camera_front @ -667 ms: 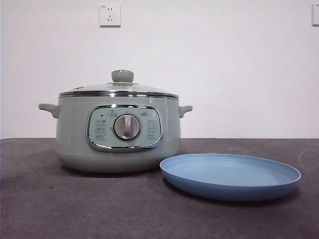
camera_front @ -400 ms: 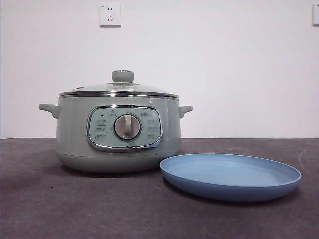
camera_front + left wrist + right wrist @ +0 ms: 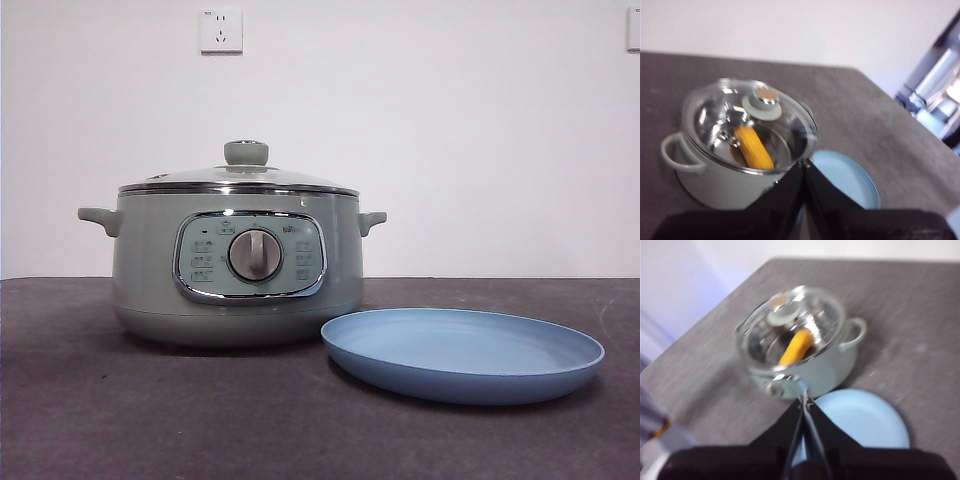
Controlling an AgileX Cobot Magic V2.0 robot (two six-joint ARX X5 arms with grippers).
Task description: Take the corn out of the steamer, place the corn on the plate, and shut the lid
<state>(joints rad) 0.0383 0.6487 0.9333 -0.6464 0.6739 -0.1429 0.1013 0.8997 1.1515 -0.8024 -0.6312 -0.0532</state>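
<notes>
The sage-green steamer (image 3: 236, 270) stands on the dark table with its glass lid (image 3: 238, 180) on, the green knob (image 3: 246, 153) on top. Through the glass, both wrist views show the yellow-orange corn (image 3: 754, 147) (image 3: 795, 346) lying inside the pot. The light-blue plate (image 3: 462, 353) sits bare to the right of the steamer, close to it. My left gripper (image 3: 805, 162) hangs high above the table, jaws shut, holding nothing. My right gripper (image 3: 803, 400) is likewise raised above the plate and pot, jaws shut and empty. Neither arm shows in the front view.
A white wall with a socket (image 3: 221, 30) rises behind the table. The dark grey tabletop (image 3: 150, 410) stretches in front of the pot and plate. Blurred pale equipment (image 3: 935, 90) lies beyond the table's edge in the left wrist view.
</notes>
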